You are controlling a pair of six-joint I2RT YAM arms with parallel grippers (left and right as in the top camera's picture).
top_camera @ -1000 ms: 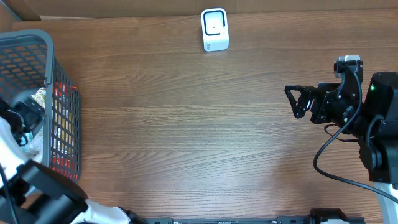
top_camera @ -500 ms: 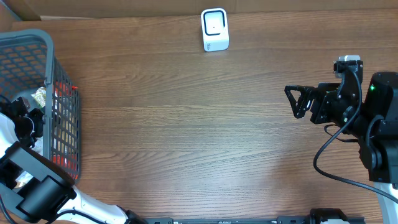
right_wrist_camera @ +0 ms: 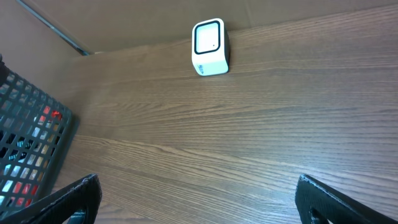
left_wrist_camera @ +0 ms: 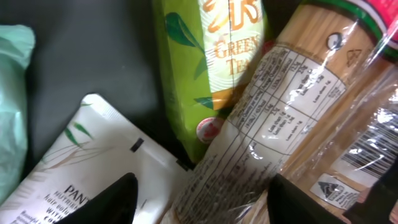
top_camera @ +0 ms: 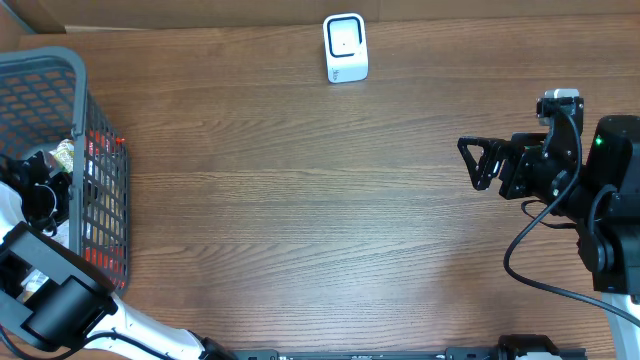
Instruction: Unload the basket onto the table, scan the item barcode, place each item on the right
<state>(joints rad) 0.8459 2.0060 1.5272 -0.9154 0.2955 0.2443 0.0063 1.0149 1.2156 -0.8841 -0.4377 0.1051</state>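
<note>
The left gripper [left_wrist_camera: 204, 182] is down inside the grey wire basket [top_camera: 60, 70] at the table's [top_camera: 300, 200] left edge. Its two dark fingers stand apart, one over the corner of a white pouch [left_wrist_camera: 93, 162], the other on the far side of a spaghetti packet [left_wrist_camera: 292, 106], so the packet's lower end lies between the jaws. Whether they press on it cannot be told.

The spaghetti packet is clear cellophane with a red and green band at its top. It carries a printed nutrition table too small to read, and a barcode [left_wrist_camera: 373, 146] near its right side.

Beside it, partly tucked under it, lies a green tea packet [left_wrist_camera: 199, 68] reading "GREEN TEA" under orange characters. The white pouch shows a leaf drawing and the letters "PAN"; the lines beneath are blurred. A pale green bag [left_wrist_camera: 12, 112] sits at the far left.

The right gripper [top_camera: 468, 163] hangs over the table's right side, well apart from the basket, jaws spread wide and holding nothing.

The white barcode scanner [top_camera: 345, 47] stands upright at the table's far edge, near the middle, its dark-rimmed window showing in the right wrist view.
</note>
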